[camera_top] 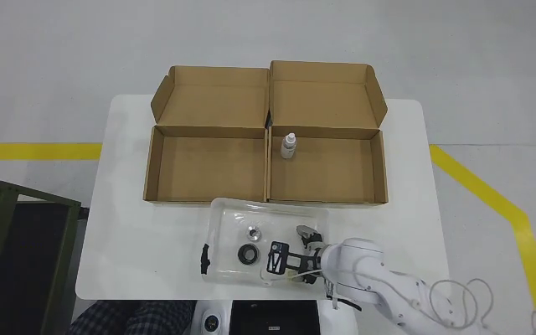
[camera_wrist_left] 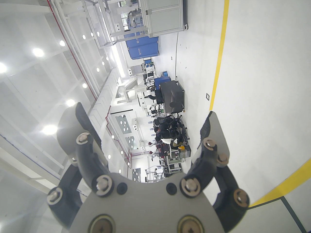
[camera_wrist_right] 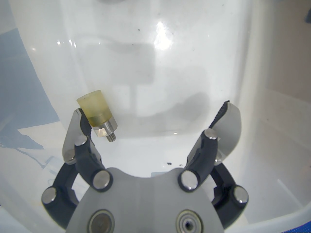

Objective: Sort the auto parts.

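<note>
Clear tub (camera_top: 219, 209) sat at 6 o'clock on the white worktop (camera_top: 134, 234). Two open cartons stood side by side beyond it toward 12: left carton (camera_top: 205, 167) and right carton (camera_top: 335, 172). A white bottle-shaped part (camera_top: 288, 146) stood upright in the right carton's 10 o'clock corner.

Right end effector (camera_wrist_right: 152, 109) was down inside the tub, released, jaws spread wide. A capped stud (camera_wrist_right: 97, 116), with a yellowish cap and threaded metal end, lay on the tub floor below one finger (camera_wrist_right: 81, 122), not gripped. Ahead of it toward 9 o'clock lay a metal disc (camera_top: 253, 231) and a black ring (camera_top: 248, 253). A black piece (camera_top: 204, 258) sat at the tub's 9 o'clock rim.

Left end effector (camera_wrist_left: 145, 112) was released, jaws apart, facing out across the hall
</note>
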